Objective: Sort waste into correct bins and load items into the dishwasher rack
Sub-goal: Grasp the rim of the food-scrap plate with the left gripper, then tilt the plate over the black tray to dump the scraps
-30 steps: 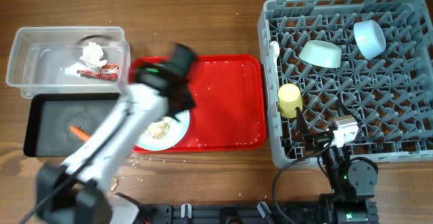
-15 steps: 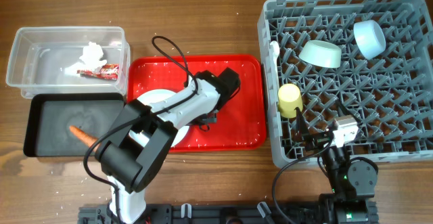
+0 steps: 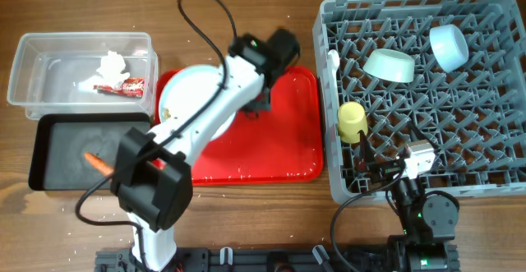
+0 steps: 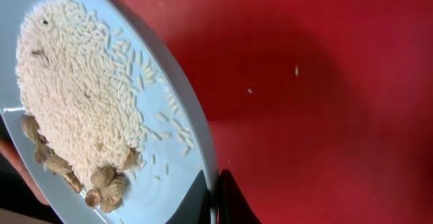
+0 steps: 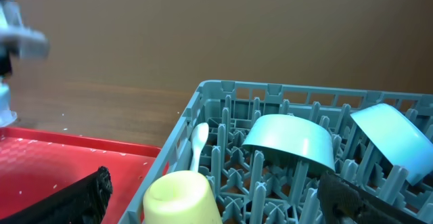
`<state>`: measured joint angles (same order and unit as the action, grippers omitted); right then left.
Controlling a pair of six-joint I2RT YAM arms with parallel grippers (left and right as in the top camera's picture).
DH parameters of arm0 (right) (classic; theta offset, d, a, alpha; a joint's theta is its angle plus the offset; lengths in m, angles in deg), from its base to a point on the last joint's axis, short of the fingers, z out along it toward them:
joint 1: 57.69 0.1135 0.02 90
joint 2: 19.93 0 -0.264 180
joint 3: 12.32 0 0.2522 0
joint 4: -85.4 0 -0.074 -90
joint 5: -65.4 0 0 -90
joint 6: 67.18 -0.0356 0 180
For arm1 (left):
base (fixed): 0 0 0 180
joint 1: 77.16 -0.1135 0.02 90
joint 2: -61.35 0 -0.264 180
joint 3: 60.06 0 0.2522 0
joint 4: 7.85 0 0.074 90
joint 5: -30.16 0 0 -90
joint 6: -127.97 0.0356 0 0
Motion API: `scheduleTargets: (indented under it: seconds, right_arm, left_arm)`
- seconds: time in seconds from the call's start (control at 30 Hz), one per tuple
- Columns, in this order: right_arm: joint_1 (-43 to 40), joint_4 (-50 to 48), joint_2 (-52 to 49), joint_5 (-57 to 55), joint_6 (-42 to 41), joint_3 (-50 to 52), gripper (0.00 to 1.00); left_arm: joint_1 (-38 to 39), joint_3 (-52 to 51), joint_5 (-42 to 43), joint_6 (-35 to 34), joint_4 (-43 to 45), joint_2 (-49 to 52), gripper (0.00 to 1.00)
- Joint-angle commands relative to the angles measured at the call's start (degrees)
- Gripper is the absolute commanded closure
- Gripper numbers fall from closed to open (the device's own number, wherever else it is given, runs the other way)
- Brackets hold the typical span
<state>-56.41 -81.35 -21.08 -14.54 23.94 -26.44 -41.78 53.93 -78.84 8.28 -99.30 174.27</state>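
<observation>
While the left gripper (image 4: 215, 200) was clamped on the plate (image 4: 135, 176), its 2 jaws pinched the rim from either side, 1 finger (image 4: 233, 202) on the underside toward the tray (image 4: 325, 116) and the other across the top face. In the wrist view the plate ran tilted, and the crumbs (image 4: 74, 95), a heap of pale rice-like grains with browner lumps at its lower edge, lay well away from the jaws on the plate's far half. A few loose grains were scattered on the red tray beside it. From overhead the plate sat over the tray's back-left corner, partly hidden by the arm, just beside the clear bin (image 3: 25, 58), which held the tissue (image 3: 113, 62) and the wrapper (image 3: 120, 85). The carrot (image 3: 96, 162) lay in the black bin (image 3: 49, 124) in front of it. The right gripper (image 5: 213, 187) rested at the near-left edge of the rack (image 3: 493, 173) with its jaws wide apart, holding nothing, the cup (image 5: 183, 197) seen between them. In the rack, the spoon (image 5: 198, 141) stood at the left wall, and the green bowl (image 5: 291, 137) and blue bowl (image 5: 389, 143) lay tipped on the pegs behind the cup.
</observation>
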Motion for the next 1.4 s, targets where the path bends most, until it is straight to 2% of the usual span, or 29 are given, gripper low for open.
scheduleTargets:
  seconds: [0.0, 0.1, 0.2, 0.27, 0.4, 0.6, 0.8, 1.17, 1.27, 1.37]
  right_arm:
    - [-0.2, -0.4, 0.5, 0.5, -1.1, 0.1, 0.00]
    - [-0.2, -0.3, 0.5, 0.5, -1.1, 0.1, 0.00]
    - [-0.2, -0.4, 0.5, 0.5, -1.1, 0.1, 0.00]
    - [-0.2, -0.3, 0.5, 0.5, -1.1, 0.1, 0.00]
    - [-0.2, -0.3, 0.5, 0.5, -1.1, 0.1, 0.00]
    - [-0.2, -0.4, 0.5, 0.5, -1.1, 0.1, 0.00]
    - [-0.2, -0.3, 0.5, 0.5, -1.1, 0.1, 0.00]
    - [-0.2, -0.4, 0.5, 0.5, -1.1, 0.1, 0.00]
    - [-0.2, -0.3, 0.5, 0.5, -1.1, 0.1, 0.00]
    - [-0.2, -0.3, 0.5, 0.5, -1.1, 0.1, 0.00]
  left_arm:
    - [-4.6, 8.5, -0.9, 2.5, -4.5, -1.7, 0.96]
    - [-8.3, 11.0, 3.2, 2.3, -7.5, -2.9, 0.96]
    - [-13.0, 11.0, 12.9, 2.3, -8.1, -4.6, 0.96]
    - [-19.0, 11.0, 19.7, 2.4, -9.5, -6.3, 0.96]
    - [-27.7, 11.0, 24.2, 5.4, -12.0, -8.0, 0.96]
    - [-38.7, 7.6, 32.0, 12.9, -11.9, -10.1, 0.96]
    - [-47.5, -2.0, 42.1, 21.6, -6.0, -12.5, 0.96]
    - [-68.8, -16.4, 70.9, 40.3, -2.4, -20.0, 0.96]
    - [-73.7, -18.2, 72.1, 41.1, -3.6, -20.8, 0.96]
    - [-75.1, -18.3, 72.1, 41.6, -5.1, -21.2, 0.96]
